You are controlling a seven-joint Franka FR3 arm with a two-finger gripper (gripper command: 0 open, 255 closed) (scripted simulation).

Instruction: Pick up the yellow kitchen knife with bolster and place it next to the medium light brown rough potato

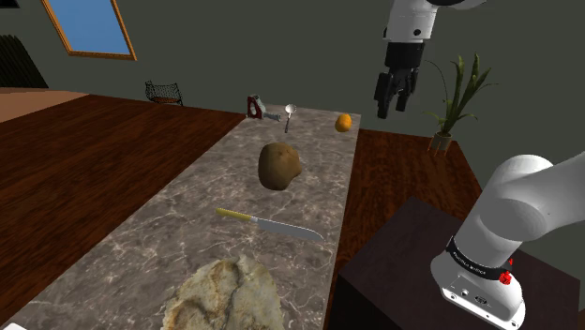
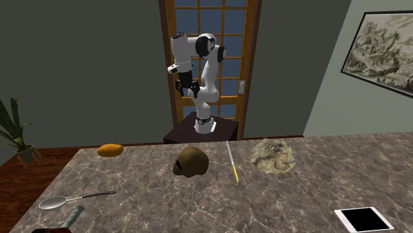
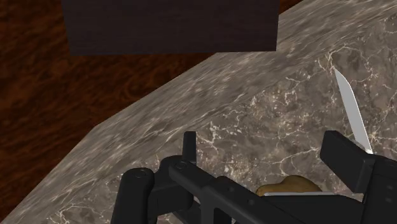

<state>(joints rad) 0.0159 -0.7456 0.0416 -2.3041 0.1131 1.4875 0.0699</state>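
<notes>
The knife (image 1: 270, 223) lies flat on the veined, marble-like counter (image 1: 178, 234), its long axis running across the counter's width. The slim yellow handle is on the far side from the robot's stand (image 1: 412, 272), and the pale, tapering blade points toward the stand-side edge. In the second exterior view the same line holds: the handle is nearer that camera and the tip aims at the stand. The gripper (image 1: 394, 105) hangs high over the scene, and its black fingers (image 3: 189, 146) are spread apart with nothing between them. The knife is well below them and touches neither. In the wrist view the blade (image 3: 350, 108) runs out from behind one finger on that finger's outer side, so it is not in the gap between the two. Its point is directed at the dark, box-shaped stand. The potato (image 1: 279, 165), a rough, rounded brown lump, sits on the counter apart from the knife. In the wrist view its top (image 3: 289, 186) shows below the hand, in the span between the fingers. The knife lies on the counter between the potato and a pale, craggy lump (image 1: 225, 295).
</notes>
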